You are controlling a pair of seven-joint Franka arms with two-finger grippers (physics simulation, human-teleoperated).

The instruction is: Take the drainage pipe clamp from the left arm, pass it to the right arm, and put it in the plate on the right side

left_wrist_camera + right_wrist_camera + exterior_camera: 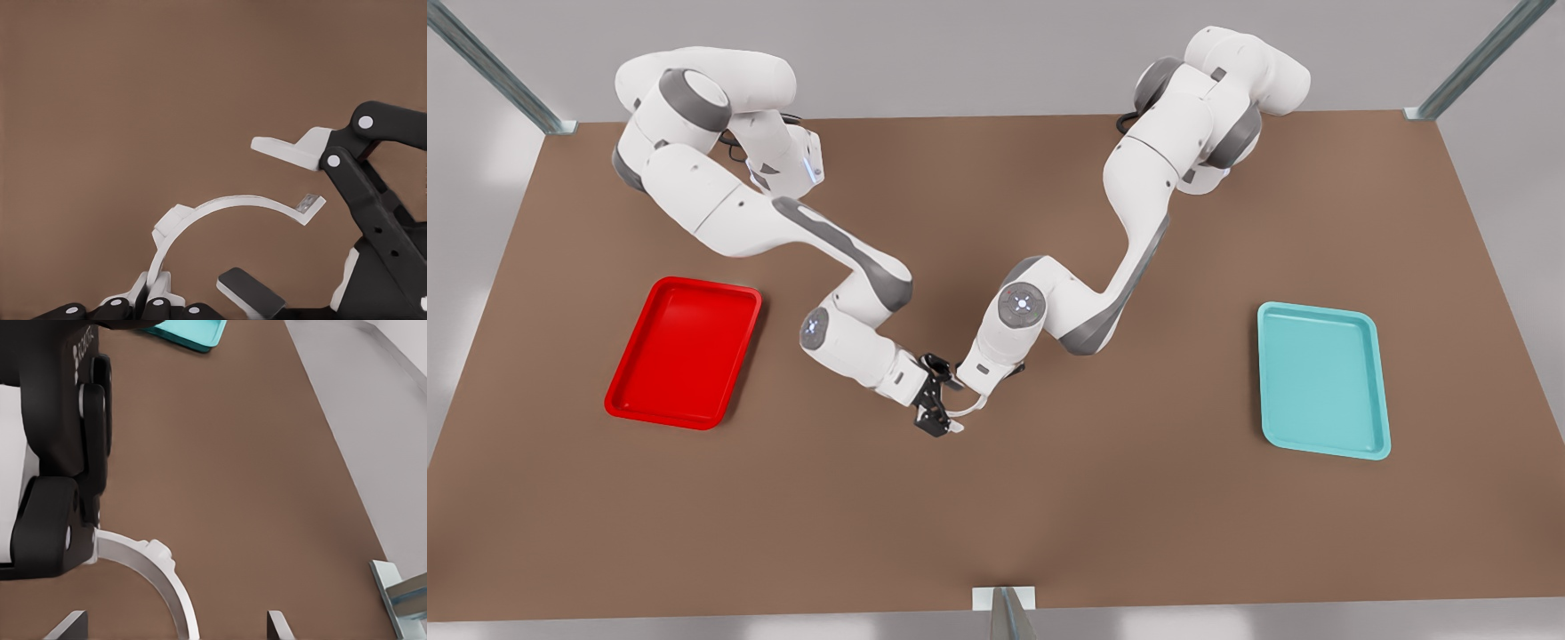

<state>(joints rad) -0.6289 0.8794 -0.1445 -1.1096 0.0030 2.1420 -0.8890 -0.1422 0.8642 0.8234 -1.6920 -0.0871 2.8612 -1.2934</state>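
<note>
1. Lighting is bright, even and diffuse across the brown table (1049,516); no hard directional source.
2. Shadows are faint: a soft dark patch on the table just under the two arms' meeting point.
3. No glare on the table; mild sheen on the red tray (685,351), left of the meeting point.
4. Bright blotches on the pale floor beyond the table edges.
5. Wrist views slightly soft; near black parts blurred.

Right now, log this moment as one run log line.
phase: handover | left end effector: shut on drainage pipe clamp | right end effector: open, straddling clamp | plate: clamp not in it
</note>
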